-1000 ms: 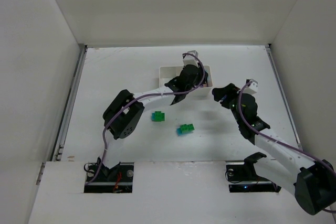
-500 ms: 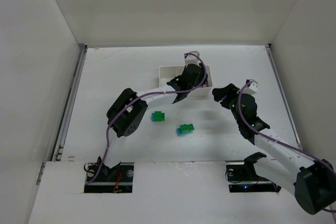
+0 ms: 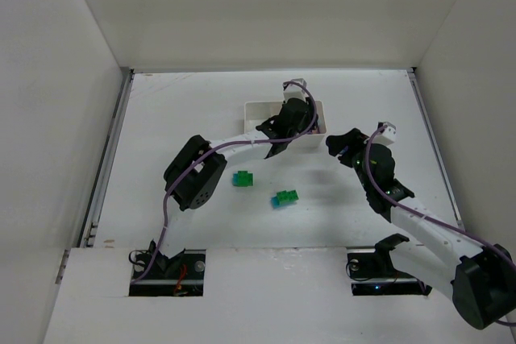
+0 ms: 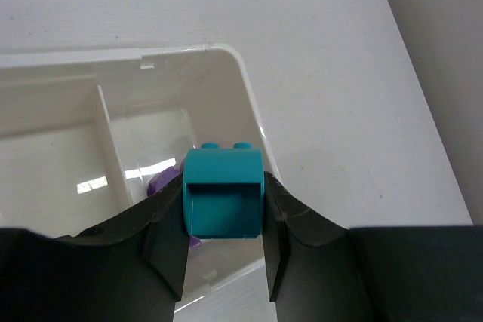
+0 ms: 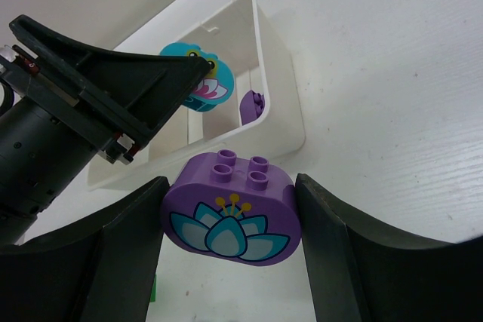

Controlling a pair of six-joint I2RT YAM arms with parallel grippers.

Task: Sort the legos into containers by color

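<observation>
One white table [image 3: 201,102], bearing everything listed. One white tray [image 3: 256,107] with thin dividers, lying directly under the left pincer [image 4: 224,194] and just ahead of the right pincer [image 5: 230,216]. Left pincer: clamped on a teal brick [image 4: 223,186], studs pointing away from the wrist, hanging over the tray's end compartment. Right pincer: clamped on a purple lotus brick [image 5: 230,220], one finger at each rounded end, held off the tray's near wall and outside it. Two loose clumps on the table, well behind both pincers toward the bases: both green-and-teal. One small purple piece [image 4: 162,184], lying in the compartment beneath the left pincer, partly hidden by its left finger. Handling note, as a judgement: the step in hand looks like dropping the teal brick, and since the compartment below seems to hold purple, the left pincer would do well to carry it across the divider to a neighbouring compartment before letting go, staying low so the brick does not bounce out; the purple lotus brick suits the end compartment once the left pincer is out of the way. View notes: only the right wrist camera shows the flower print on the teal brick's face; only the left wrist camera shows its hollow underside; only the overhead camera shows the two clumps.
</observation>
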